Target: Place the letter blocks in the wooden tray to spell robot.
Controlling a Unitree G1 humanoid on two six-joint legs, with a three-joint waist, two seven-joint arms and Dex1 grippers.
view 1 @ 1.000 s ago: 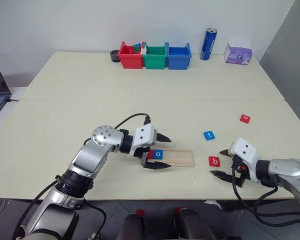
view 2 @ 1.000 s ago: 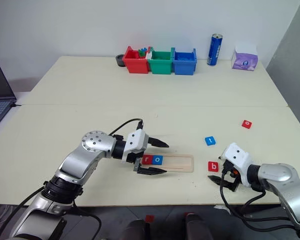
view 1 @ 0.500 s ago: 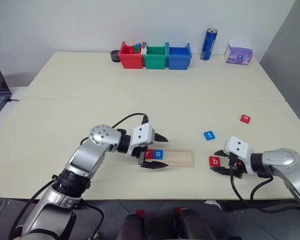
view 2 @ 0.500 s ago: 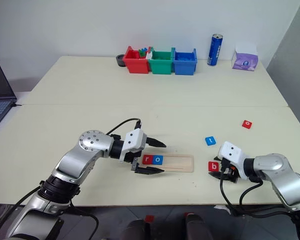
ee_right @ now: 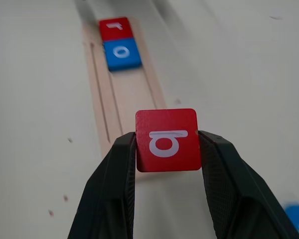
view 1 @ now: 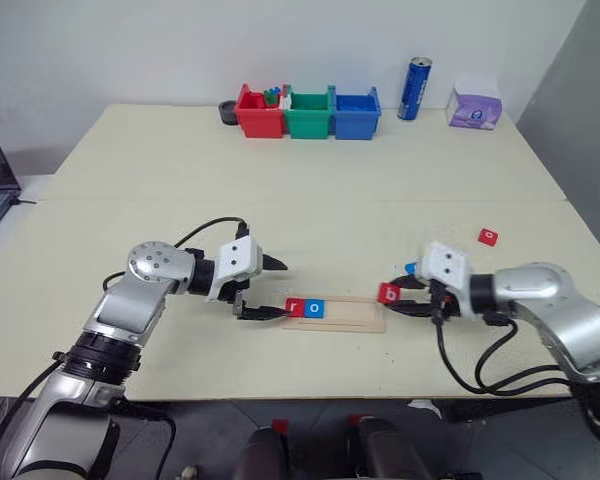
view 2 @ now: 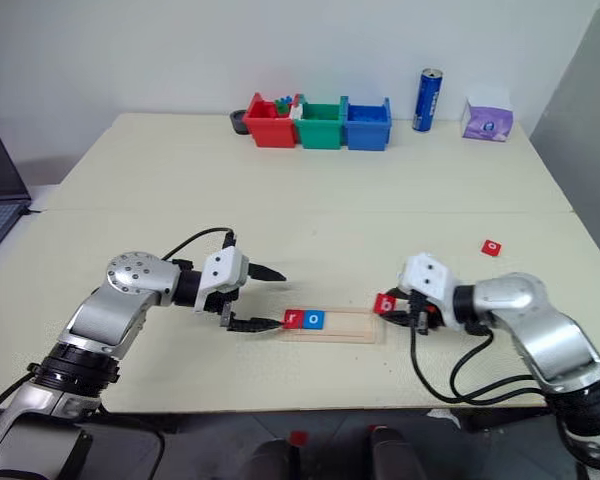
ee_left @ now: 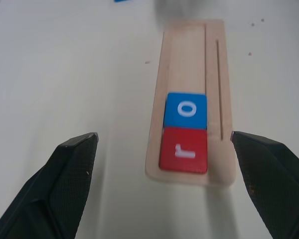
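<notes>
Pale unfinished wooden tray [ee_left: 194, 55], matt with visible grain. Letter blocks [ee_left: 184, 134] smooth, painted, slight sheen. Black fingers [ee_right: 112, 194] matt textured plastic. Cream table [view 1: 280, 180] matt; can [view 1: 414, 88] glossy metal.

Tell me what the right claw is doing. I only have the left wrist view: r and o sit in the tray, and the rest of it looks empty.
Observer: The right claw is shut on a red b block.
Operator: Where is that relative to the tray?
Observer: At the free end of the wooden tray, opposite the red r block and the blue o block. It is not yet set in.
Operator: Any blocks left out?
Observer: Another red block lies on the table, farther toward the robot's right. Its letter is o.
</notes>
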